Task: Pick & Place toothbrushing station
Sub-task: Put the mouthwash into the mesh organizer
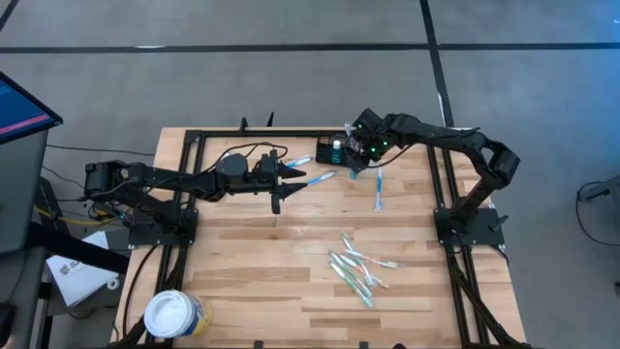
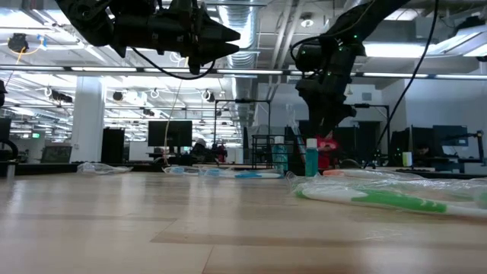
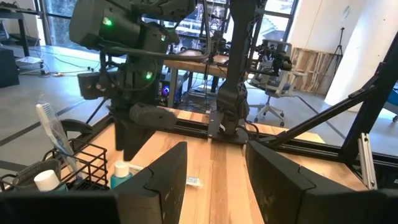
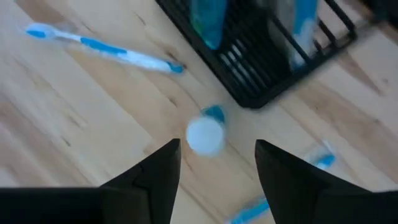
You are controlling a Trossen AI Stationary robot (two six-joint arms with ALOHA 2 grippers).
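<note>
Right gripper (image 1: 360, 155): we see it hanging just above the desk beside the toothbrushing station, its two dark fingers (image 4: 155, 177) standing apart with nothing between them.
Left gripper (image 1: 287, 183): we see it raised over the middle-rear of the desk, fingers (image 3: 165, 180) spread, holding nothing.
Toothbrushing station (image 1: 335, 149): the small black wire caddy sits at the rear of the desk, right of centre; a white-capped teal bottle (image 1: 337, 150) stands inside it and a toothbrush (image 3: 53, 134) leans upright in a compartment.
Hard to make out: a small white and blue object (image 4: 206, 134) shows between the right gripper's fingers from the wrist camera; it is blurred, and we cannot tell whether it lies on the wood or is in the air.
Cut off: the caddy is partly hidden by the right gripper from above, and only a corner of it (image 4: 273, 62) shows in the right wrist view.
Desk (image 1: 252, 262): light wooden planks, with a loose pile of wrapped toothbrushes (image 1: 358, 269) at front right, single blue toothbrushes (image 1: 380, 189) near the caddy, and a round white tub (image 1: 175, 313) at the front-left corner.
Room: grey floor around the desk; behind it an open office with ceiling lights, monitors and chairs.
</note>
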